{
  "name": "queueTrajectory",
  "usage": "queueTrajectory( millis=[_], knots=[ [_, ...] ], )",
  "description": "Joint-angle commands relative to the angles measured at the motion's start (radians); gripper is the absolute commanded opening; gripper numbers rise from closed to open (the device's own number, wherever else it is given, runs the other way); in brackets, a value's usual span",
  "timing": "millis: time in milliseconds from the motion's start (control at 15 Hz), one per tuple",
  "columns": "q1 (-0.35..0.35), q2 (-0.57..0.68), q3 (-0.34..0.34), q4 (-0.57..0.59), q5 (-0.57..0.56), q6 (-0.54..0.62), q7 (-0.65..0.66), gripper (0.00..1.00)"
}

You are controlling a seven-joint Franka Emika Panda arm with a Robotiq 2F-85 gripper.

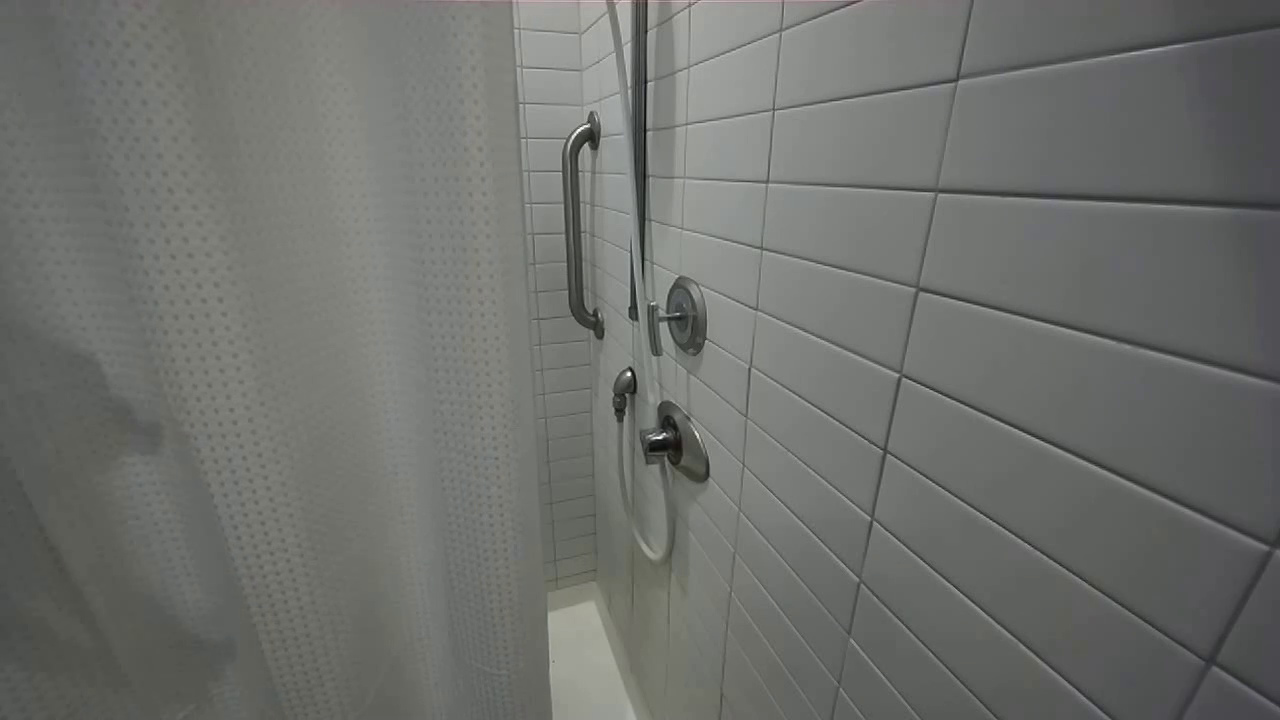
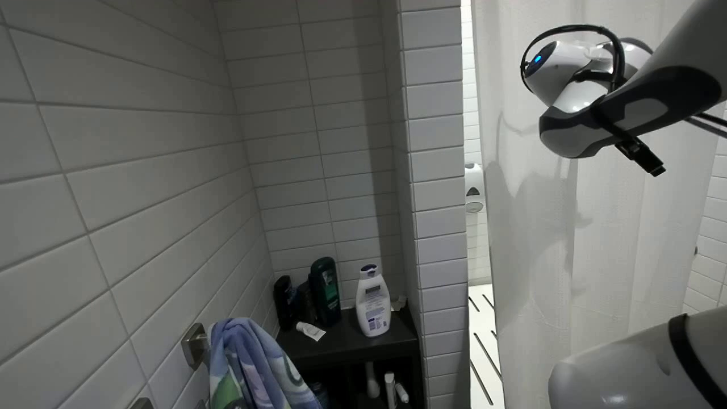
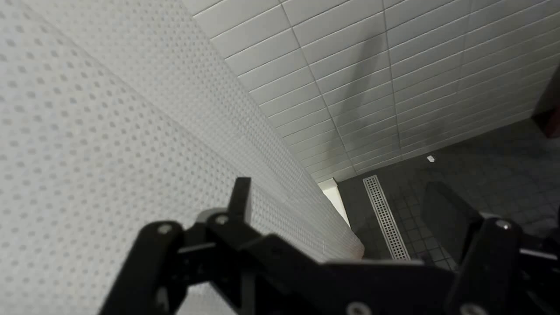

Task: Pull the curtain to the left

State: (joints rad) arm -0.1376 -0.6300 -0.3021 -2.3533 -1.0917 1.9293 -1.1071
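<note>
Wrist view downward, close beside white dotted fabric curtain (image 3: 109, 144) common to both exterior views along white-tiled walls (image 1: 1080, 290).

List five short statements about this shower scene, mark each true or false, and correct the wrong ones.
1. The tall white dotted fabric curtain hangs in vertical folds. True.
2. The black two-fingered claw is clamped shut on the curtain. False: the claw stands open, with a wide gap.
3. The rounded white plastic bottle stands upright on the black shelf. True.
4. The blue patterned cloth towel lies flat on the shelf. False: the towel hangs bunched at a square metal wall fitting.
5. The silver tubular metal grab bar is fixed vertically to the white tiled wall. True.
</note>
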Motion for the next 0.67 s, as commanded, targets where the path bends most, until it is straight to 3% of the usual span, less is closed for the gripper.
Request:
queueTrajectory(
  millis=[0, 400, 600],
  knots=[
    [-0.001, 0.119, -0.021, 0.129, 0.07, -0.053, 0.063, 1.0],
    [0.003, 0.215, -0.08, 0.278, 0.38, -0.068, 0.106, 1.0],
    [0.0, 0.206, -0.083, 0.269, 0.524, 0.018, 0.152, 1.0]
  ],
)
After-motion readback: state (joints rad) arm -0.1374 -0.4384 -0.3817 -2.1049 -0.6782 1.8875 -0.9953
